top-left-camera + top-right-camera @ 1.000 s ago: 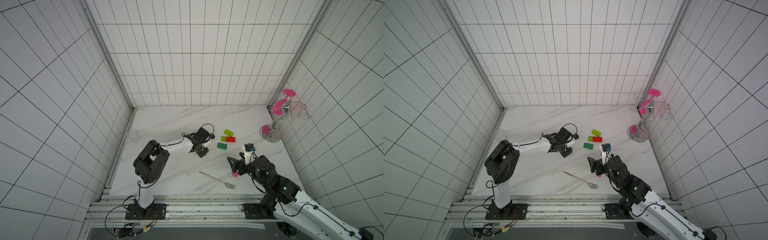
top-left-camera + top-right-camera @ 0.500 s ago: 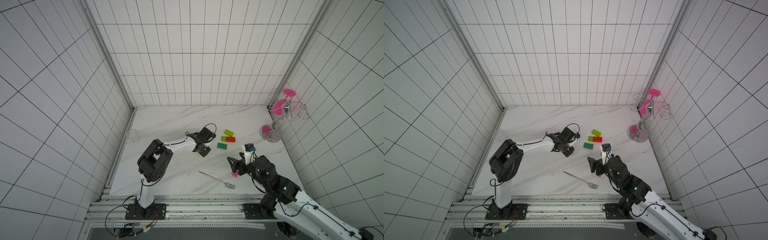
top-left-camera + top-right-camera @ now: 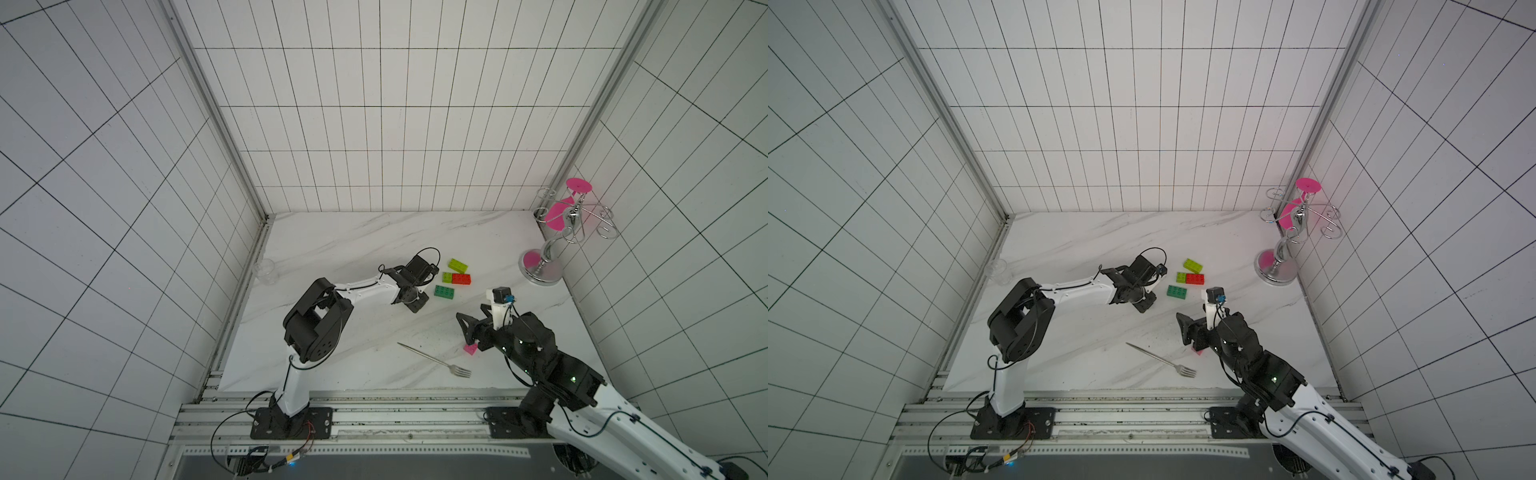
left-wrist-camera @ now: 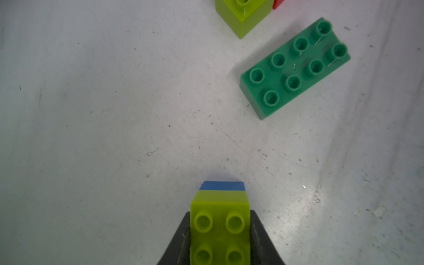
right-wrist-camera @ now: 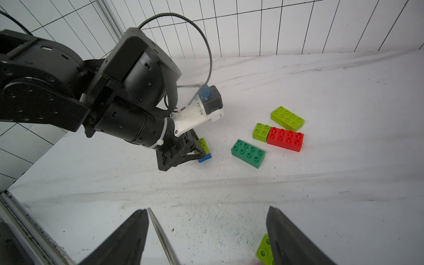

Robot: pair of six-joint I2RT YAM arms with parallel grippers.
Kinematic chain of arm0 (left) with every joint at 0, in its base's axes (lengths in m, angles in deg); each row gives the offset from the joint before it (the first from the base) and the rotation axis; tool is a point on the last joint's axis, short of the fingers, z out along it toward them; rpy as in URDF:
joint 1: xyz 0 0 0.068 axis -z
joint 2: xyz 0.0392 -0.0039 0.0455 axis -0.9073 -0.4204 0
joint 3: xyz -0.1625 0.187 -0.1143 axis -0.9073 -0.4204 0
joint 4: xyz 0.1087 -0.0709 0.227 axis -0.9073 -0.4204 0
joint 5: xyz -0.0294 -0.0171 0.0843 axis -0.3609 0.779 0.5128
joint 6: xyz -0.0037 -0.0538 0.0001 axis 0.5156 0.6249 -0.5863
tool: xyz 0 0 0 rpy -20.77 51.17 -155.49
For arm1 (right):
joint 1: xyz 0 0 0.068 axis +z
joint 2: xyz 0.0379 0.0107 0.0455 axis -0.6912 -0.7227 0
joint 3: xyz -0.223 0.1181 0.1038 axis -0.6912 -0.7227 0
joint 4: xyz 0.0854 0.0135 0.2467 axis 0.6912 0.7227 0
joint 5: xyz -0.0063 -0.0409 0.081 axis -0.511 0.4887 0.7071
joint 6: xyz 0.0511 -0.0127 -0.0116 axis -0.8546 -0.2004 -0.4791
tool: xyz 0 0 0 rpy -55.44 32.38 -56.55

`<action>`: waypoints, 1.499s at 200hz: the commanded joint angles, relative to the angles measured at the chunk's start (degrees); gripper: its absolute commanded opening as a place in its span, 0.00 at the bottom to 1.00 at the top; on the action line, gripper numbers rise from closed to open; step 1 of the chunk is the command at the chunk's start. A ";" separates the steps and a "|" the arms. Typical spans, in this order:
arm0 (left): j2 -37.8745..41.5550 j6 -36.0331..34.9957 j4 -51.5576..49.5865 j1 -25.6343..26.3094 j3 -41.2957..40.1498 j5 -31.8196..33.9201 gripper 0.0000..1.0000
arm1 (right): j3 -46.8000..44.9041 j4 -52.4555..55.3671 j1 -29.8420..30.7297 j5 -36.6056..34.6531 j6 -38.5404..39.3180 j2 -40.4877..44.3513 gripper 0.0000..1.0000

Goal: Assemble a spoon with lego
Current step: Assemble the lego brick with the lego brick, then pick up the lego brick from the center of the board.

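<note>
**Bimanual workspace, top and wrist views.** The left claw (image 4: 220,231) is closed narrowly on a lime-and-blue stack (image 4: 220,206). This is a square lime brick, studs facing the wrist camera, seated on a blue brick. One dark finger (image 4: 181,238) presses each side of the lime brick. In the right wrist view the stack (image 5: 204,149) sits at the table (image 3: 353,249) surface, though contact with the table cannot be confirmed. In both top views the left claw (image 3: 415,303) hides the stack.

Four loose bricks lie just right of the left claw, towards the middle of the table:
- The dark green brick (image 3: 444,291) is the nearest to the claw and stands apart from the others.
- The small lime brick (image 3: 446,277) lies beyond it and touches the left end of the red brick (image 3: 461,279).
- The long lime brick (image 3: 457,265) lies farthest back, just beside the red one.

The right claw (image 5: 206,210) is spread wide and holds nothing, and bare table shows between its fingers. It hangs over the near right part of the table (image 3: 473,336). A pink brick (image 3: 471,349) lies below it. In the right wrist view a further lime brick (image 5: 263,250) is partly hidden by one finger.

A metal fork (image 3: 434,360) lies slantwise on the near part of the table, its tines pointing right, close to the pink brick. A chrome stand (image 3: 542,270) with pink discs occupies the right edge. A clear glass (image 3: 264,272) stands at the left edge.
</note>
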State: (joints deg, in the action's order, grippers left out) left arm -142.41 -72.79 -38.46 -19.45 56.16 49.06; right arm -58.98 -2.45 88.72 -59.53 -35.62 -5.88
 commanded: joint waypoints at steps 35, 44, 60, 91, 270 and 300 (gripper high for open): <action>-2.12 -15.52 -14.73 0.10 -1.99 -9.18 0.29 | 2.24 4.93 -0.18 -2.67 -1.96 1.76 0.84; -1.10 -17.36 -14.67 0.08 -2.17 -9.63 0.30 | 3.21 6.33 -0.20 -2.88 -2.21 2.65 0.84; 0.20 -21.75 -14.95 0.17 -2.59 -10.74 0.30 | 4.97 8.79 -0.19 -3.50 -2.77 4.30 0.84; -0.39 -26.43 -15.34 -0.23 -1.74 -9.71 0.31 | 8.90 13.64 -0.23 -5.16 -3.12 6.09 0.84; 32.78 -8.92 3.17 -1.31 -14.35 -3.48 0.98 | 14.35 33.21 -2.94 -6.55 -23.57 -18.55 0.75; 53.32 9.99 15.89 -1.31 -30.68 7.85 0.99 | 11.75 29.75 -3.23 -3.56 -31.58 -25.03 0.68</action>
State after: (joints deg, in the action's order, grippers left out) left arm -100.95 -80.79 -34.52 -20.82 35.70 46.22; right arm -46.21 28.02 86.05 -66.64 -57.89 -28.02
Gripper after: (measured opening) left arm 0.984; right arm 0.693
